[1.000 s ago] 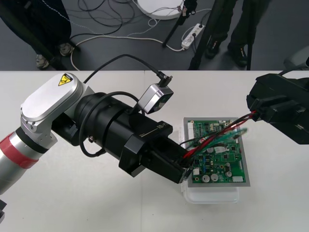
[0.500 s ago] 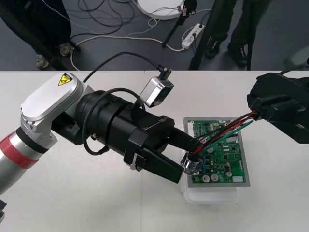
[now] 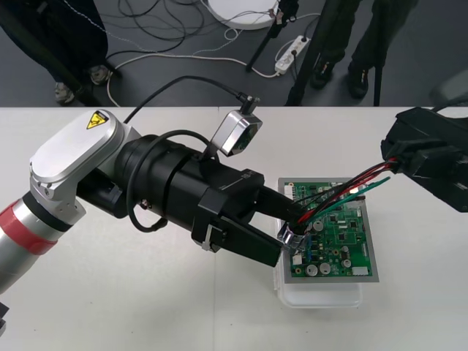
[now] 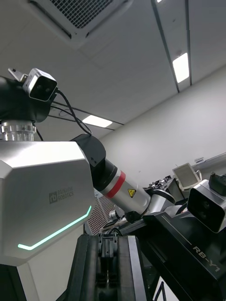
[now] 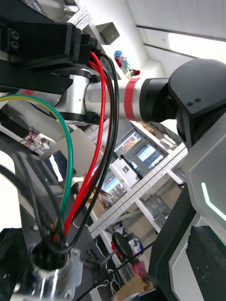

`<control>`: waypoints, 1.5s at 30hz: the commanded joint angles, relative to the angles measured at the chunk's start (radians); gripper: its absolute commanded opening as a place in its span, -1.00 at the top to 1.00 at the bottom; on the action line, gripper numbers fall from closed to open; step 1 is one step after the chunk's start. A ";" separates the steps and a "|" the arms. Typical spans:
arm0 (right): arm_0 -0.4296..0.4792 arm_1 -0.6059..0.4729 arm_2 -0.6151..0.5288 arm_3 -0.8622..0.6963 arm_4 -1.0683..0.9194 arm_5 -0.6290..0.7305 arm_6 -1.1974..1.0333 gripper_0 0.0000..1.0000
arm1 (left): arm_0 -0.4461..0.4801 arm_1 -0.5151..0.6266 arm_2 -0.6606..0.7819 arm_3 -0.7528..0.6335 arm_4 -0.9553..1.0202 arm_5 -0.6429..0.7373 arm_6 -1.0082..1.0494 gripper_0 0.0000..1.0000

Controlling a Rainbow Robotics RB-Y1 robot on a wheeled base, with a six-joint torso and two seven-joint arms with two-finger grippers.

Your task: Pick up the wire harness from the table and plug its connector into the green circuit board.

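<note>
Wire harness (image 3: 344, 191) hangs in the air over the green circuit board (image 3: 344, 245), not plugged in. Left gripper (image 3: 287, 238) is open at the metal socket (image 5: 51, 275). Right gripper (image 3: 395, 165) is clamped on the far wire end, with the plug hidden there. Wires are light and floppy, ends rigid. I'd grip the plug body and never tug the wires.

Left arm (image 3: 69, 157): enters from the left, red-ringed silver link low at that side, black wrist stretched toward the middle and angled down over the bench.
Left gripper (image 3: 290, 234): fingers open at the socket end of the wire harness (image 3: 344, 191).
Right arm (image 5: 108, 101): comes in from the right.
Right gripper (image 3: 393, 162): held higher, pointing toward the left one; fingers (image 4: 87, 268) close together, pinching the harness's other end.
The two grippers face each other, well apart.
</note>
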 commanded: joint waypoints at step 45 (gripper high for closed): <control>0.515 -0.161 -0.436 -0.413 0.093 0.491 0.392 1.00 | 0.003 -0.137 0.504 -0.020 -0.456 -0.075 -0.147 -1.00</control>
